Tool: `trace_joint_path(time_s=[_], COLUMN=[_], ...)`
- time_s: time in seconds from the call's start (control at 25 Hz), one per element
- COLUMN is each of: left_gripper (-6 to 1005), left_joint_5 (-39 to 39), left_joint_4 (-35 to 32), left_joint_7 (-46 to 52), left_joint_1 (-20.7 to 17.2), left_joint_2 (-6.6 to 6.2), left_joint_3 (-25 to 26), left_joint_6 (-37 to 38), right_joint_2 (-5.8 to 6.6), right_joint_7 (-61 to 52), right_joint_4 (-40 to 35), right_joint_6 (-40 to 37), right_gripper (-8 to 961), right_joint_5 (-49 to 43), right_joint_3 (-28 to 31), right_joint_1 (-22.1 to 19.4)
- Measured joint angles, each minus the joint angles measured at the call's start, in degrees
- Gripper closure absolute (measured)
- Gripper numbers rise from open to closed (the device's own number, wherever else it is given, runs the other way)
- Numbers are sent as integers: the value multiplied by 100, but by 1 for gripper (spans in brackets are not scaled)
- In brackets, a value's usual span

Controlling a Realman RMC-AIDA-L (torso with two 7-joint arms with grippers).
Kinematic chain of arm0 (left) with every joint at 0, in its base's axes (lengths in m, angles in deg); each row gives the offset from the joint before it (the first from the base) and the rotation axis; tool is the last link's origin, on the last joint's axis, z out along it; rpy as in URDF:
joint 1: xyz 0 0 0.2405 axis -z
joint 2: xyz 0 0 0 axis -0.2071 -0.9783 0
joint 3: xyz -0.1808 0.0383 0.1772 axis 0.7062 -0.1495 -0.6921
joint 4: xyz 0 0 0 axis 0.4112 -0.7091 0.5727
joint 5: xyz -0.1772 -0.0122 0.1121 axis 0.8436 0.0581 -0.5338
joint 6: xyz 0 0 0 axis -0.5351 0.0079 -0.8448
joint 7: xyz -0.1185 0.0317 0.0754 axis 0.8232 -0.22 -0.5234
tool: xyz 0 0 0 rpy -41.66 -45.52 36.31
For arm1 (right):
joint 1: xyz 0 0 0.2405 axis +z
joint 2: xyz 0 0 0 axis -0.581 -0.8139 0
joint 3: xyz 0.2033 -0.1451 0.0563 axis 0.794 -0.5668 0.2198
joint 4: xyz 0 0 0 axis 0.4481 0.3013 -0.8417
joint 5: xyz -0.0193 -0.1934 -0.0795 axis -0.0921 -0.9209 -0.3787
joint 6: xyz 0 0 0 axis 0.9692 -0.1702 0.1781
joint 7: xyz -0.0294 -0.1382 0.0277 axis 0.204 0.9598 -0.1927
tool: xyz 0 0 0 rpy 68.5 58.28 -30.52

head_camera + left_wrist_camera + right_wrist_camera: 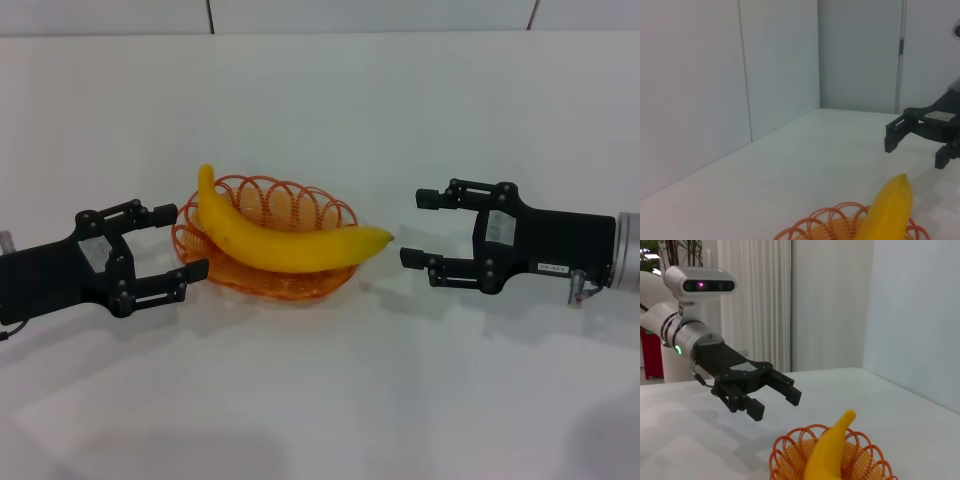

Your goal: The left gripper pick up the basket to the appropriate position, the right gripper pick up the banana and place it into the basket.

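The yellow banana [285,242] lies across the orange wire basket [300,285] on the white table, its ends past the rim. My left gripper [182,240] is open at the basket's left side, its fingers either side of the rim edge. My right gripper [415,228] is open and empty just right of the banana's tip. The left wrist view shows the banana [887,212], the basket [827,225] and the right gripper [910,142] beyond. The right wrist view shows the banana [827,452], the basket [790,455] and the left gripper [777,400].
The white table [320,400] reaches to a white wall at the back. In the right wrist view a curtain and a plant stand behind the left arm.
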Motion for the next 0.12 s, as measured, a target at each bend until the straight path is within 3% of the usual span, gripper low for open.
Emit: trace_joint_path(time_s=[0.12], left_gripper=[201], left_joint_5=[-1], left_joint_4=[0], left_joint_7=[0], left_joint_1=[0], left_joint_2=[0], left_joint_3=[0], left_joint_6=[8], right_joint_2=[0], right_joint_7=[0], right_joint_4=[0], right_joint_6=[0], right_gripper=[212], right_joint_5=[1], right_joint_3=[0], right_joint_1=[6])
